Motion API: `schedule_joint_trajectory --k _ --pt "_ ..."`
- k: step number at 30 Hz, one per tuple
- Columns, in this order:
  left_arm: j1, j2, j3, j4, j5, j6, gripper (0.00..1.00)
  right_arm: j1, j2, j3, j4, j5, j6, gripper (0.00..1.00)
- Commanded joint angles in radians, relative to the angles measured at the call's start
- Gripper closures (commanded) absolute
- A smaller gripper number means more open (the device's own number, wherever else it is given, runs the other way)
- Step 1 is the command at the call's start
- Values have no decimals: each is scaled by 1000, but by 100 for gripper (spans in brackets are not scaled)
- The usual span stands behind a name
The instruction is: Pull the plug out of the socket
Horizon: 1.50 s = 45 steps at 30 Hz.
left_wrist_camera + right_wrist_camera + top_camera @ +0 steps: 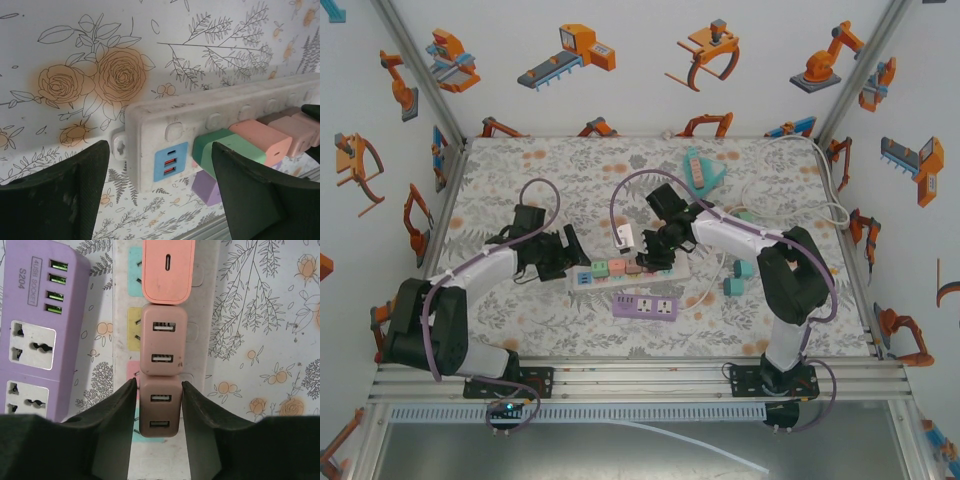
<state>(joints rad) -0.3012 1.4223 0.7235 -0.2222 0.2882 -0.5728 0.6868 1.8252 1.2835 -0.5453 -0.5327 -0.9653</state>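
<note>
Right wrist view recorded your right gripper (159,386) closing on the brown plug (160,415), one finger on each side. That plug stood in the white power strip (206,305), touching a pink plug (159,342) next along the row, with a purple socket block (35,340) just beside the strip. Left wrist view recorded your left gripper (160,175) with its fingers apart, straddling the strip's end at the blue USB panel (170,161), with no contact evident.

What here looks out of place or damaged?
Nothing is broken or spilled. The white power strip looks grubby, with grey smudges on its casing, and teal adapters lie loose to its right.
</note>
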Motion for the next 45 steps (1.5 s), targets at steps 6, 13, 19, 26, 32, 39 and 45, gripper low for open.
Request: schedule_joint_trajectory --k 6,13,19,26,32,39,45 --pt "-17 52 -22 -69 -13 1 44 0 -14 14 -18 -13 0 67" --pt "-32 87 -19 -94 -17 14 50 0 -8 31 -21 -17 13 71" --pt "-58 108 -21 -121 -25 39 51 0 -18 61 -24 -37 46 74" --pt "-95 119 -3 -178 -98 77 50 -1 -18 112 -87 -59 51 83" --pt "-111 110 2 -208 -156 81 49 -1 -33 117 -103 -52 51 84" --pt "-111 107 9 -226 -182 82 49 -9 -49 104 -116 -44 51 85" --pt "-111 86 38 -242 -178 96 48 -22 -95 90 -116 -51 82 85"
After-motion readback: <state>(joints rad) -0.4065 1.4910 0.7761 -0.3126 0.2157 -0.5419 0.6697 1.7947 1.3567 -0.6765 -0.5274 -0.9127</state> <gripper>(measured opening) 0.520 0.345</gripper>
